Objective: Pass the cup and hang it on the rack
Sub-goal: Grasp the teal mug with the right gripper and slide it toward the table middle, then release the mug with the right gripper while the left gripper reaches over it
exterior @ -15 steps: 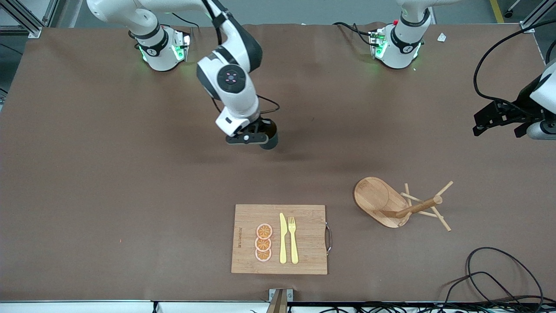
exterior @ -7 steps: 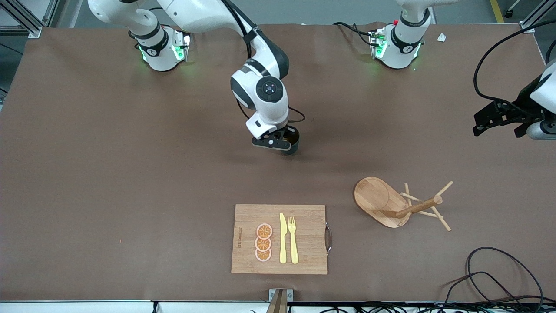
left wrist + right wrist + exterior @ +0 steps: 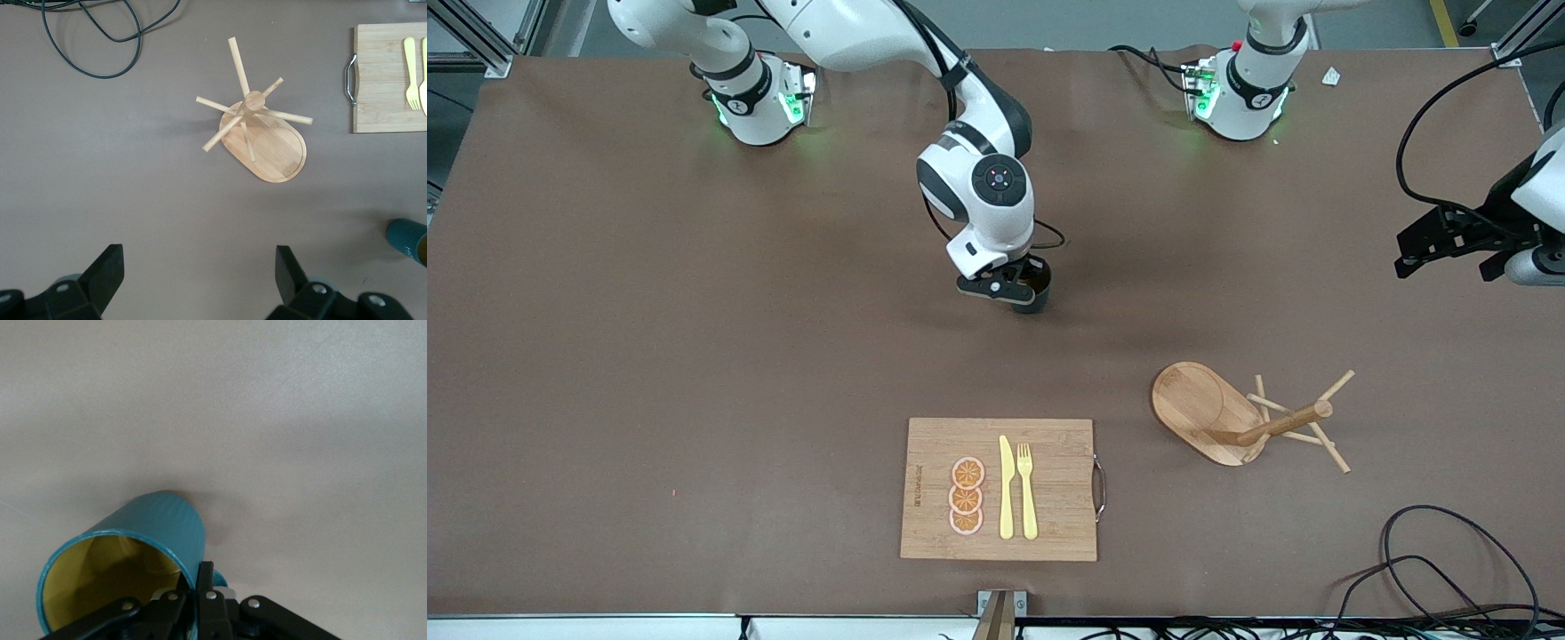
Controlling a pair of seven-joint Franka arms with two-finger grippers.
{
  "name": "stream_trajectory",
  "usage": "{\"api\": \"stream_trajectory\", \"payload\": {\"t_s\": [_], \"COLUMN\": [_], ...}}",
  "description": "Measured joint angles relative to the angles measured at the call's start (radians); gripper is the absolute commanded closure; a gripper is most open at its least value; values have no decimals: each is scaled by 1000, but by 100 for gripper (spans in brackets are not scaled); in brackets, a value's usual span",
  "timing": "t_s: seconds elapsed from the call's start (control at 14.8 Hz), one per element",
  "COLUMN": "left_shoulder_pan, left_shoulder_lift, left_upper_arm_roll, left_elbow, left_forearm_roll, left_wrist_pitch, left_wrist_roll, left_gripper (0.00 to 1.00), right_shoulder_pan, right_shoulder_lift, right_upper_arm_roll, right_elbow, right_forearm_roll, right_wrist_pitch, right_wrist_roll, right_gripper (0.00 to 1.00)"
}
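My right gripper (image 3: 1021, 291) is shut on the rim of the dark teal cup (image 3: 1035, 293) and holds it over the middle of the table. In the right wrist view the cup (image 3: 157, 527) shows its mustard inside, one fingertip (image 3: 205, 577) outside the wall. The cup's edge also shows in the left wrist view (image 3: 408, 240). The bamboo rack (image 3: 1232, 418) stands toward the left arm's end, nearer the front camera; it also shows in the left wrist view (image 3: 263, 137). My left gripper (image 3: 1440, 244) is open and empty, waiting up at the left arm's end; in its wrist view it (image 3: 200, 267) is over bare table.
A bamboo cutting board (image 3: 1000, 489) with a yellow knife, a fork and orange slices lies near the front edge. Black cables (image 3: 1440, 569) loop at the front corner by the left arm's end.
My right gripper has carried the cup toward the left arm's end of the table, slowing over the last half second. The left arm has not moved.
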Motion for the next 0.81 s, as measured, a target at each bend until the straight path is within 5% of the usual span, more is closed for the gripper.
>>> {"api": "stream_trajectory", "payload": {"t_s": [0.2, 0.27, 0.34, 0.4, 0.81], "left_shoulder_pan": [-5, -8, -9, -10, -35], "left_shoulder_lift": [1, 2, 5, 8, 12], "left_upper_arm_roll": [-1, -2, -6, -14, -110], "left_elbow": [-2, -4, -5, -6, -6], "left_forearm_roll": [0, 0, 0, 0, 15], "left_wrist_pitch": [-2, -10, -24, -36, -41], "left_wrist_roll": [12, 18, 18, 18, -201], "left_gripper": [0, 0, 0, 0, 0], "right_shoulder_pan": [11, 13, 14, 14, 13], "right_shoulder_lift": [10, 15, 17, 18, 27], "right_upper_arm_roll": [0, 0, -1, -1, -6], "right_elbow": [0, 0, 2, 2, 37], "right_forearm_roll": [-27, -33, -40, -42, -43], "right_wrist_pitch": [36, 42, 43, 43, 32], "right_wrist_roll": [0, -1, -2, -4, -66], "right_gripper": [93, 68, 29, 0, 0]}}
